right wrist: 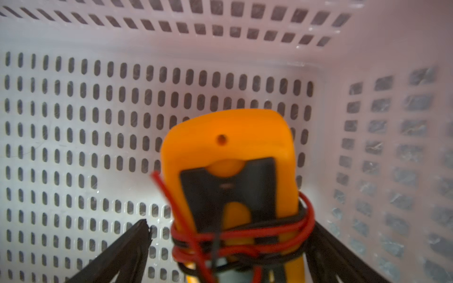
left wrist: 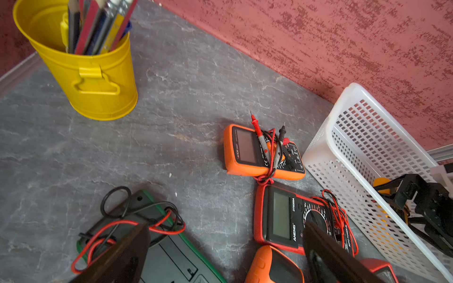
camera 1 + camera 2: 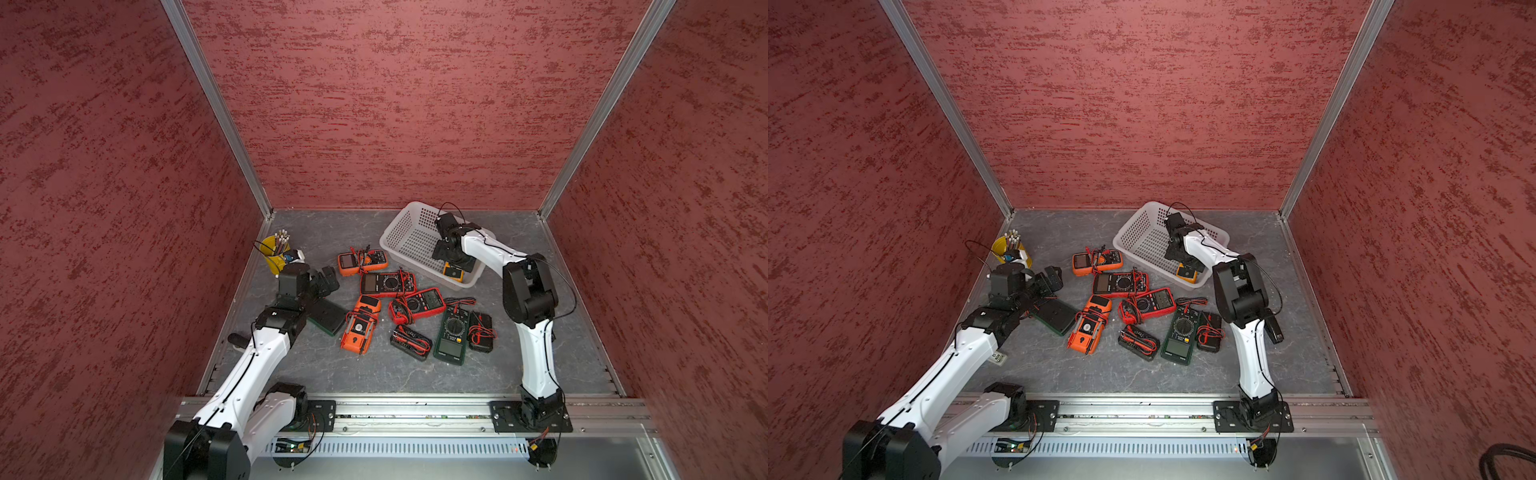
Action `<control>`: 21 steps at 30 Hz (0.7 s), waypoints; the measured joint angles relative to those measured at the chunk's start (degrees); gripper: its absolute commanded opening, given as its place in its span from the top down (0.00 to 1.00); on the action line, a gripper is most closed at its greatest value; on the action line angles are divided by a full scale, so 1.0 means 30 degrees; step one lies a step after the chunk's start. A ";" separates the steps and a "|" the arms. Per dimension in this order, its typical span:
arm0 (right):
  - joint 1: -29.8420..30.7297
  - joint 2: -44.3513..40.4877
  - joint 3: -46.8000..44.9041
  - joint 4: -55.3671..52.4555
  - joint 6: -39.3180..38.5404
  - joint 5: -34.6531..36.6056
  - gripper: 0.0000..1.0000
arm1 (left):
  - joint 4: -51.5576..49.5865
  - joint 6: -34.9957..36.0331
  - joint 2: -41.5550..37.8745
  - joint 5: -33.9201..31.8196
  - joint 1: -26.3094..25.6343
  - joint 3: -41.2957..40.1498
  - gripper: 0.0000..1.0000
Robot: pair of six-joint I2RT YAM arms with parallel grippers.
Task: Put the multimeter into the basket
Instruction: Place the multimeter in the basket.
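Observation:
The white perforated basket (image 3: 398, 227) (image 3: 1133, 226) (image 2: 343, 137) (image 1: 73, 122) stands at the back right of the table. A yellow multimeter (image 3: 453, 273) (image 3: 1187, 273) (image 1: 228, 144), wrapped in red and black leads, is inside it near its front corner. My right gripper (image 3: 452, 262) (image 3: 1185, 262) (image 1: 230, 224) reaches down into the basket and is open, its fingers standing on either side of the multimeter. My left gripper (image 3: 328, 276) (image 3: 1052, 276) (image 2: 225, 226) is open and empty, well above the table near a face-down green-edged meter (image 3: 328, 316) (image 2: 171, 259).
Several more multimeters lie mid-table: an orange one (image 3: 363, 262) (image 2: 259, 152), a red-black one (image 3: 387, 284) (image 2: 289, 215), a red one (image 3: 417, 304), a green one (image 3: 452, 334) and an orange clamp meter (image 3: 360, 325). A yellow cup of pencils (image 3: 275, 254) (image 2: 93, 73) stands back left.

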 measured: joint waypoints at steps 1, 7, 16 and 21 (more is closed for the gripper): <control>0.0000 -0.0211 -0.0051 0.0007 -0.0146 -0.0124 0.01 | -0.0189 -0.0131 -0.0007 0.0036 -0.0124 0.0000 0.00; 0.0007 -0.3344 -0.1129 0.0561 -0.1472 -0.0823 0.01 | -0.2273 -0.0328 -0.0029 -0.0277 -0.2572 0.0525 0.00; 0.0044 -1.1030 -0.7002 0.2098 -0.2878 -0.0670 0.01 | -0.5508 -0.0335 -0.0080 -0.1290 -0.6943 0.1158 0.00; 0.0044 -1.4185 -1.0287 0.1851 -0.2943 0.1071 0.01 | -0.6084 -0.0852 0.0408 -0.1982 -0.9355 0.0568 0.00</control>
